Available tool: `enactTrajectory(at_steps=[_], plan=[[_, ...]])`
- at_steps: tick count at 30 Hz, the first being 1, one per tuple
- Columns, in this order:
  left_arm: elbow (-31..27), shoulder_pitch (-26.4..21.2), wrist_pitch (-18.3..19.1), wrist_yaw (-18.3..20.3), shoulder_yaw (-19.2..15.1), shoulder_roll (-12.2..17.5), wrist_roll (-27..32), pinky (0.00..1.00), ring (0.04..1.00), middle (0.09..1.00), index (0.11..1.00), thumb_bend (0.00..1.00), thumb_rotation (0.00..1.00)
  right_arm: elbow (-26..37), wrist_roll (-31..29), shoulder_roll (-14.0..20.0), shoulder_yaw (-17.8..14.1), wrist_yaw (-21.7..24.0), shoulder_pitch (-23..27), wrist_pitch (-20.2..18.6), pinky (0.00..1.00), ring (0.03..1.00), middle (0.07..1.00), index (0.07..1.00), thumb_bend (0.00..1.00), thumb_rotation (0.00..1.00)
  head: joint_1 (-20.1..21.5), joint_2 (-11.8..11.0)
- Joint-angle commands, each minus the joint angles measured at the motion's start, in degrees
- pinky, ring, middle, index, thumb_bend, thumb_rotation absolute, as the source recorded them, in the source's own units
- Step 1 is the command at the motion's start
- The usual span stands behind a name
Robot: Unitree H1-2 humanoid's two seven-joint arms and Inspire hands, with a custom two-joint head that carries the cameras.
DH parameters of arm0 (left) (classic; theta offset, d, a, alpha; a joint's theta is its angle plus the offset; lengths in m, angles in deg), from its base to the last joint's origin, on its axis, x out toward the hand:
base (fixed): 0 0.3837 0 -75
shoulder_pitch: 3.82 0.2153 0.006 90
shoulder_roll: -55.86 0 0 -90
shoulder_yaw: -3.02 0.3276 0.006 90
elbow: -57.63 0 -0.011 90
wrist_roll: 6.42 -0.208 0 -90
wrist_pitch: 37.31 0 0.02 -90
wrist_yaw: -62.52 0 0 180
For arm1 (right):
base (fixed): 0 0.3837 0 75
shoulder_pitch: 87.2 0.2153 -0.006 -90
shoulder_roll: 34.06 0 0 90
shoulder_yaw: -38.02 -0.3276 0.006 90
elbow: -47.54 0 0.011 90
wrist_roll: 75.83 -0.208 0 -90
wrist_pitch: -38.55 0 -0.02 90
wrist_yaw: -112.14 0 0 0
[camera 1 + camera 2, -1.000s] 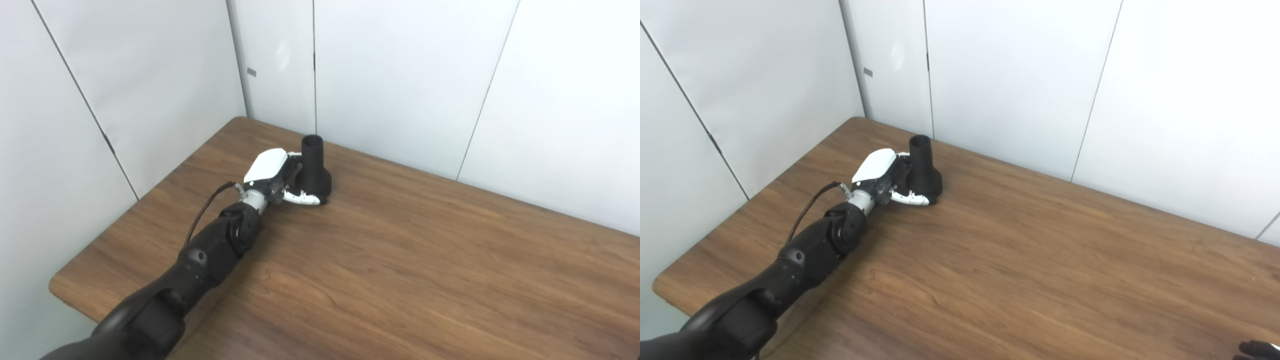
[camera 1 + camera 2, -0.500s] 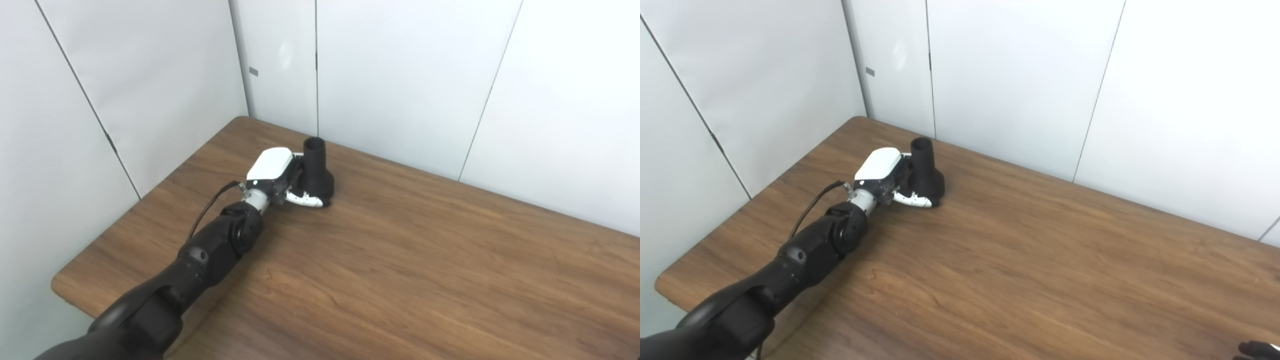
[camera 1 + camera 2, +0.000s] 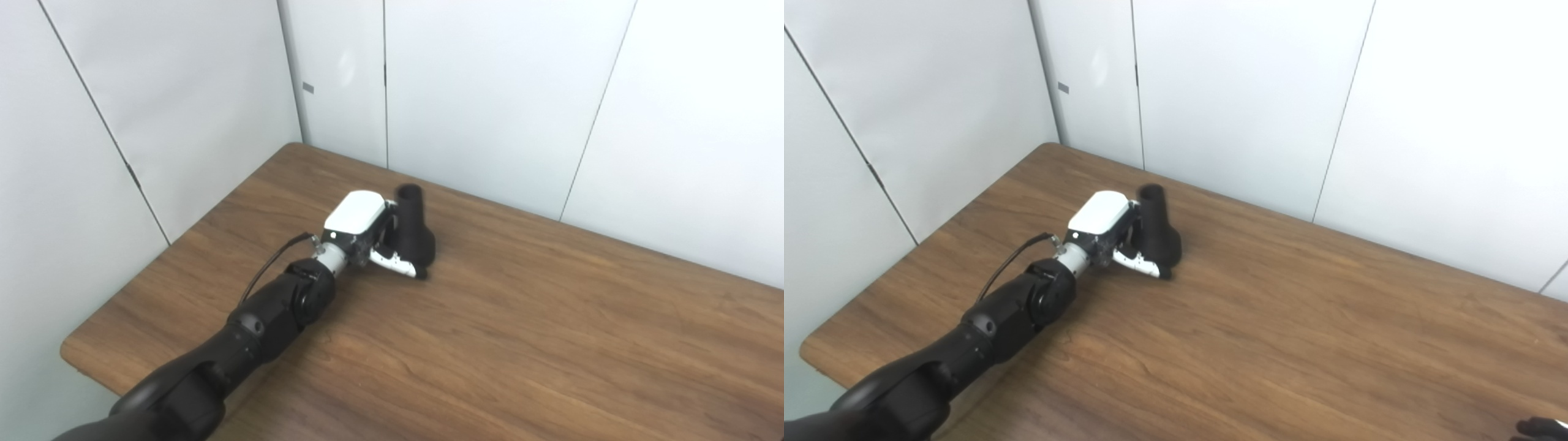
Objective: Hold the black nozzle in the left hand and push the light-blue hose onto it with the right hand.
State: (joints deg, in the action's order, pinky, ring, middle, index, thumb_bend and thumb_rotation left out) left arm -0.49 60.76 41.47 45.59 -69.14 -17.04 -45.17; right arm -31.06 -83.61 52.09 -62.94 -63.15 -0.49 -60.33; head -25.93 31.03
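The black nozzle stands upright with its narrow neck on top and its wide base low over the wooden table. My left hand, white-backed, is shut on the nozzle's wide lower part from the left, with the thumb across the front of the base. Whether the base touches the table I cannot tell, as it is slightly blurred. At the bottom right corner of the right eye view only a dark tip of my right hand shows, too little to read its state. No light-blue hose is in view.
White wall panels close the table in along its far edge and its left side. The table's rounded near-left corner lies beside my left forearm.
My left hand has carried the nozzle to the right and a little toward me, away from the back corner. The dark tip at the bottom right has stayed put.
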Motion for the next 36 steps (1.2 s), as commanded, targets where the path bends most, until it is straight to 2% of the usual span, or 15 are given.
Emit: enactTrajectory(at_steps=[1,2,5,7,9,11,12,14,17,22,26,29,31,33,36], plan=[[0.33,0.69,-1.22,2.12,0.47,0.1,0.24,0.15,0.186,0.365,0.485,0.52,0.02,1.66,-0.87,1.03,-0.59,0.26,0.88,1.23,0.45,0.575,0.603,0.551,0.69,0.53,0.0,0.07],[0.28,0.76,-1.26,2.39,0.34,0.05,0.43,0.17,0.203,0.429,0.485,0.52,0.01,1.91,-0.95,1.02,-0.59,0.22,0.86,0.83,0.45,0.576,0.604,0.552,0.7,0.53,0.0,0.07],[-0.4,1.1,-0.78,3.42,-0.01,-0.1,0.79,0.2,0.239,0.469,0.485,0.52,0.0,1.66,-1.19,0.96,-0.62,0.2,0.91,1.21,0.44,0.575,0.603,0.551,0.7,0.52,0.06,0.06],[-1.01,1.35,-0.02,4.17,-0.33,-0.29,0.85,0.22,0.261,0.474,0.485,0.52,0.0,1.56,-1.17,0.9,-0.63,0.07,0.93,1.33,0.44,0.576,0.603,0.55,0.7,0.51,0.05,0.14],[-1.23,1.53,0.08,4.46,-0.69,-0.47,0.97,0.23,0.269,0.426,0.515,0.52,0.0,1.82,-0.93,0.89,-0.55,-0.05,0.86,1.19,0.44,0.575,0.602,0.55,0.7,0.52,0.05,0.14],[-1.26,1.59,-0.27,4.35,-0.85,-0.49,0.76,0.23,0.266,0.465,0.491,0.52,0.0,1.9,-0.9,0.94,-0.49,0.0,0.83,1.25,0.45,0.577,0.604,0.551,0.69,0.52,0.06,0.1],[-1.3,1.61,-0.26,4.4,-0.91,-0.5,0.68,0.23,0.266,0.436,0.507,0.52,0.0,1.87,-1.01,0.92,-0.51,0.03,0.83,1.21,0.45,0.579,0.605,0.552,0.69,0.52,0.15,0.11],[-1.21,1.56,-0.24,4.68,-0.99,-0.46,0.69,0.23,0.266,0.465,0.491,0.52,0.0,1.99,-1.22,0.83,-0.57,0.0,0.81,0.88,0.45,0.582,0.608,0.554,0.69,0.51,0.19,0.17],[-0.73,1.47,-0.63,4.44,-1.14,-0.44,0.74,0.24,0.274,0.414,0.52,0.52,0.0,2.2,-1.03,0.81,-0.42,0.0,0.74,0.91,0.45,0.581,0.609,0.557,0.68,0.51,0.75,0.25],[-0.73,1.78,-1.54,3.8,-1.48,0.27,0.56,0.25,0.29,0.415,0.525,0.52,0.0,3.17,0.58,0.28,0.24,-0.65,0.41,1.24,0.45,0.574,0.602,0.551,0.66,0.52,5.07,2.19],[-2.61,2.76,-1.67,5.18,-2.56,1.0,1.81,0.24,0.284,0.411,0.526,0.52,0.0,6.4,3.11,-0.24,1.11,-1.59,-0.45,-0.72,0.46,0.595,0.628,0.574,0.63,0.55,8.58,3.62],[-3.88,3.53,-2.39,5.53,-3.38,1.67,2.23,0.24,0.291,0.42,0.526,0.52,0.0,9.9,2.77,-1.38,1.39,-2.03,-0.88,-4.18,0.55,0.683,0.701,0.634,0.46,0.45,12.4,4.62],[-4.64,3.92,-2.83,5.88,-3.78,2.15,2.46,0.23,0.272,0.42,0.524,0.52,0.0,12.12,3.38,-2.12,1.85,-2.63,-0.94,-6.37,0.62,0.731,0.741,0.677,0.3,0.26,13.78,5.37],[-5.16,4.06,-4.18,6.09,-3.88,2.71,2.65,0.2,0.243,0.412,0.523,0.52,0.0,13.86,4.01,-2.52,2.33,-2.97,-0.9,-8.05,0.67,0.765,0.767,0.708,0.23,0.08,14.34,5.87],[-5.55,3.99,-5.86,6.37,-3.83,3.17,2.47,0.16,0.204,0.467,0.49,0.52,0.0,14.82,4.13,-2.75,2.53,-3.06,-0.79,-9.4,0.7,0.789,0.784,0.733,0.19,0.01,14.85,6.23]])
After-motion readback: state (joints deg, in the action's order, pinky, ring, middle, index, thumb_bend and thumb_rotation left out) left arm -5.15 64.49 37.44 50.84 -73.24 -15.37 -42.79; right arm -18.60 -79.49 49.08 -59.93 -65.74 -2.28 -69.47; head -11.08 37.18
